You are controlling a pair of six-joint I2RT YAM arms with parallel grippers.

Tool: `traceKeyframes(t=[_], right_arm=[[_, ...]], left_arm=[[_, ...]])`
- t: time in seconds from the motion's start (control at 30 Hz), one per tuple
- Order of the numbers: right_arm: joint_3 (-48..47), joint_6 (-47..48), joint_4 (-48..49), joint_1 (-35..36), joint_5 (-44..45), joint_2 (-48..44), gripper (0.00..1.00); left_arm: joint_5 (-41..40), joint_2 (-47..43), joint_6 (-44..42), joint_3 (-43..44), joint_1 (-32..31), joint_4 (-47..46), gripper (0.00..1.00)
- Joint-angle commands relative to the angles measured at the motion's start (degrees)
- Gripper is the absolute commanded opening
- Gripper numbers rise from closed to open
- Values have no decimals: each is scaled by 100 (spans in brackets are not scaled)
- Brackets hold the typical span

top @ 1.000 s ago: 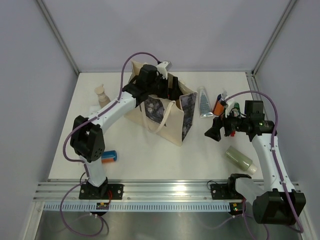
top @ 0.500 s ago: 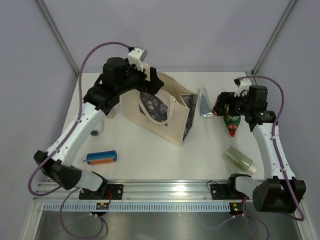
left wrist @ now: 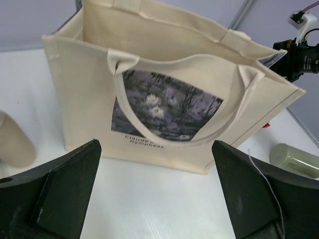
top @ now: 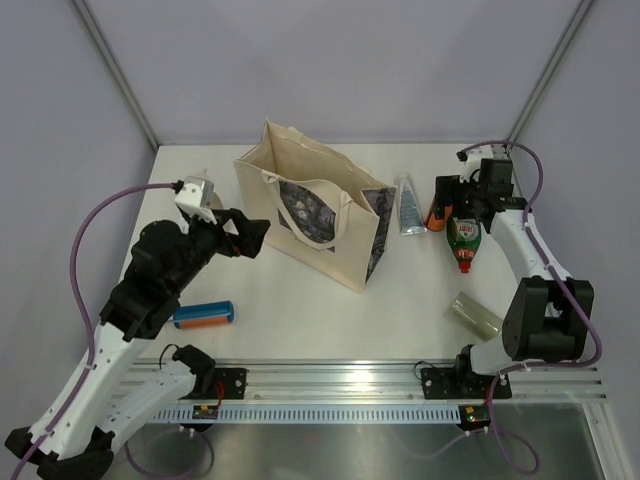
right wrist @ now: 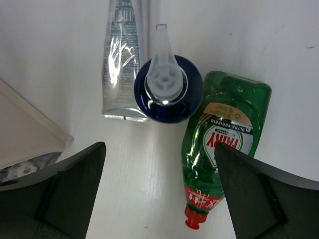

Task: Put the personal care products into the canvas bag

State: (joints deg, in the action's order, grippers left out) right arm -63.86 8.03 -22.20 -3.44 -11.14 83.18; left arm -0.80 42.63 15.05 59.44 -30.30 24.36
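Centre of the white table (top: 330,320): cream canvas bag (top: 345,262), upright, mouth open, two loop handles. On its near side, a dark water-lily print, captioned "Claude M…" over "Nymphéas" in the left wrist view; on the end panel, a second dark print. Right of the bag, outside it: grey tube (top: 408,205), flat on the table, crimped end toward the near edge, lettering too small to read. Just beside the tube: spray bottle (top: 437,213), upright, orange in the top view, dark blue under a clear nozzle from above. Next to that: green bottle (top: 462,238), on its side, red cap toward the near edge, label reading "FAIRY". Nearer the front edge: sage-green bottle (top: 477,314), on its side, no legible writing. Left of the bag: blue-orange cylinder (top: 203,315), flat on the table near the left arm, and beige bottle (left wrist: 12,144), visible at the edge of the left wrist view. Left gripper (top: 254,237): fingers spread apart and empty, facing the printed side of the bag, short of touching it. Right gripper (right wrist: 159,199): fingers wide apart and empty, above the tube, spray bottle and green bottle.
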Motion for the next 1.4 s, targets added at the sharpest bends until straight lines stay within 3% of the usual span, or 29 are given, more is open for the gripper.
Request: traceKeyframes(t=[0.0, 0.23, 0.6, 0.73, 0.77, 0.87, 1.03, 1.17, 1.37], right_arm=[[-312, 409, 628, -25, -63, 347, 100], [-865, 524, 752, -25, -592, 1305, 97], [-831, 550, 1050, -25, -574, 1596, 76], [-857, 541, 1147, -25, -574, 1614, 45], [-865, 533, 1113, -25, -600, 1597, 33], [-839, 603, 1060, -34, -626, 1413, 17], [-1023, 743, 631, -121, -907, 745, 1], [-1488, 770, 69, -122, -1749, 113, 0], [-2894, 393, -802, 176, -2551, -47, 0]], left_arm=[[-500, -614, 454, -650, 16, -195, 99], [-685, -1345, 955, -1469, 16, -151, 99], [-659, -1240, 1009, -1611, 16, -230, 99], [-562, -1082, 956, -1594, 16, -265, 99], [-544, -1038, 947, -1593, 16, -265, 99], [-535, -1003, 904, -1593, 16, -256, 99], [-518, -1081, 930, -1725, 16, -291, 99], [-518, -1125, 939, -1839, 16, -309, 99], [-509, -1187, 939, -1954, 16, -353, 99]])
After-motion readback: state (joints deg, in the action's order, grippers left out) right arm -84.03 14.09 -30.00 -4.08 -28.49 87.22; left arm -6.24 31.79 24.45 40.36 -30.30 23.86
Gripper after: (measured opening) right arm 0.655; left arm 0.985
